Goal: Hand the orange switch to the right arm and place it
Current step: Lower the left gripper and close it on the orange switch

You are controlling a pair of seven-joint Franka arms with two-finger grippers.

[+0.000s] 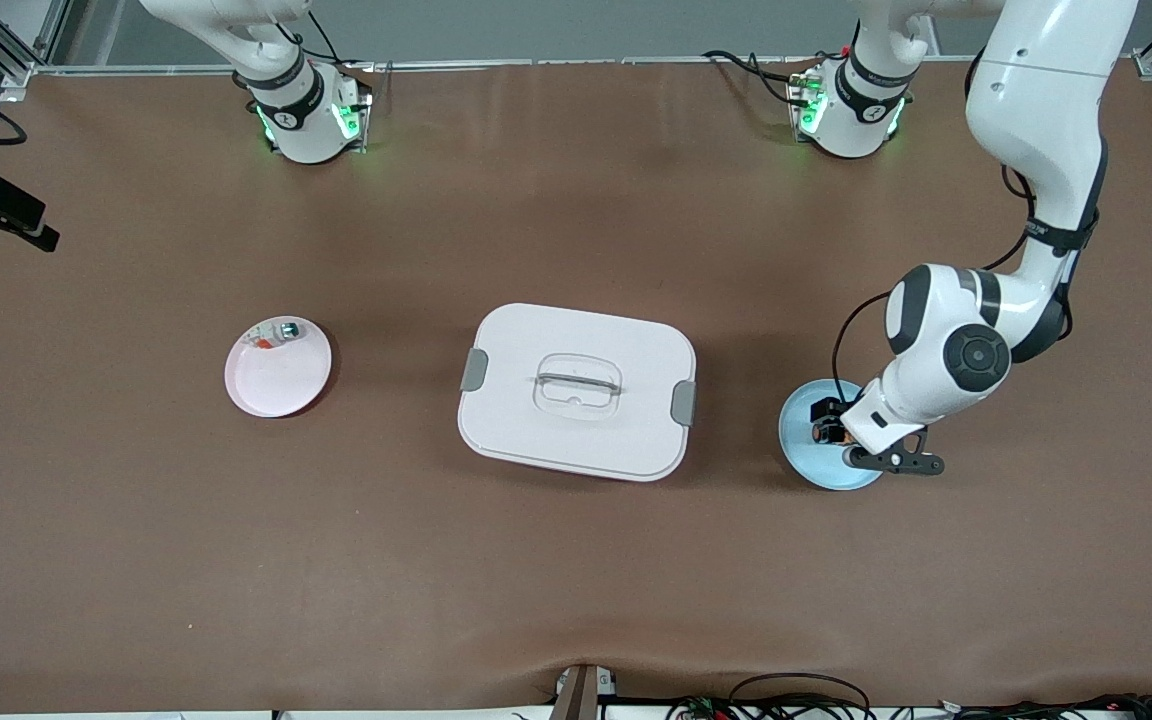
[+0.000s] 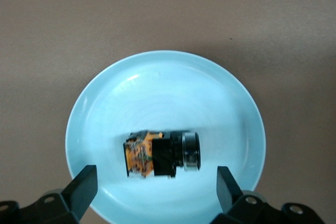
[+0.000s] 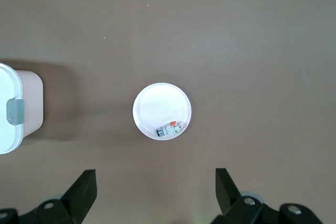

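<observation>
The orange switch (image 1: 825, 424) (image 2: 160, 153) lies on its side in a light blue plate (image 1: 804, 466) (image 2: 157, 87) toward the left arm's end of the table. It shows an orange-tan block at one end and a black body with a ringed cap at the other. My left gripper (image 1: 833, 433) (image 2: 156, 182) hangs just above the plate. It is open, with the switch between its fingers and untouched. My right gripper (image 3: 156, 183) is open and empty, high above the table beside a pink plate (image 3: 157, 106). It is at the left edge of the front view.
A white lidded box (image 1: 576, 390) (image 3: 10, 108) with grey latches sits mid-table. The pink plate (image 1: 276, 385), toward the right arm's end, holds a small white-grey part (image 1: 276, 335) (image 3: 169, 129). Bare brown table lies all around.
</observation>
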